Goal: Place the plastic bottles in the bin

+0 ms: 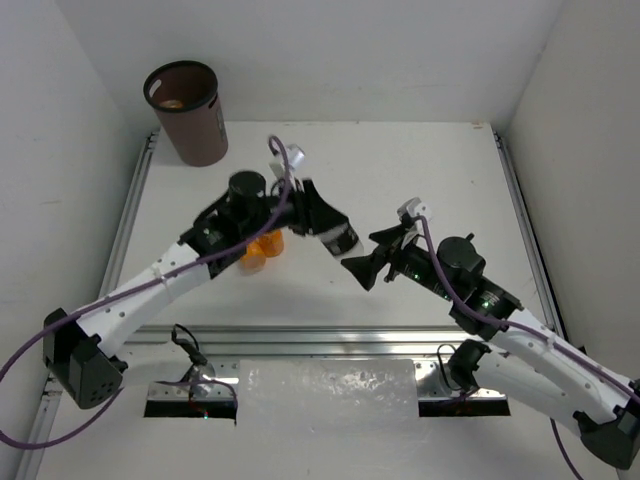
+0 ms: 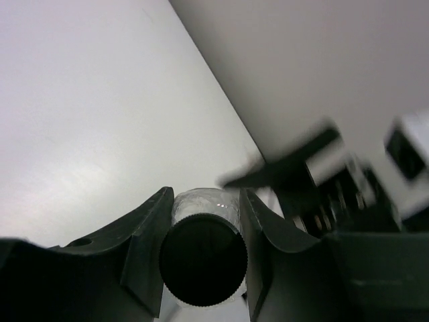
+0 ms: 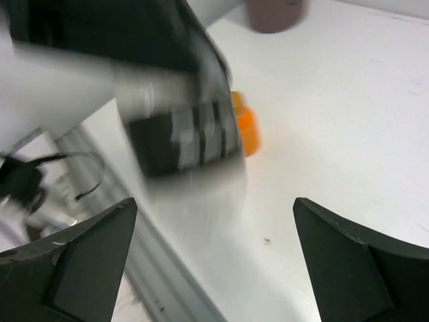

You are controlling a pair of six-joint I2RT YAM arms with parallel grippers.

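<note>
My left gripper (image 1: 335, 235) is shut on a clear plastic bottle with a black cap (image 2: 202, 260), which sits between both fingers with its cap toward the wrist camera. My right gripper (image 1: 368, 256) stands open just right of it with nothing between its fingers (image 3: 335, 261). Orange bottles (image 1: 262, 250) stand on the table under the left arm, and one orange bottle (image 3: 244, 127) shows behind the blurred left arm (image 3: 167, 100). The dark brown bin (image 1: 187, 110) stands upright at the far left corner, and the same bin (image 3: 275, 13) sits at the top edge of the right wrist view.
White walls close in the table (image 1: 430, 180) on the left, back and right. Metal rails run along its left side (image 1: 135, 200), right side and front edge (image 1: 330, 340). A clear plastic sheet (image 1: 330, 395) lies in front between the arm bases.
</note>
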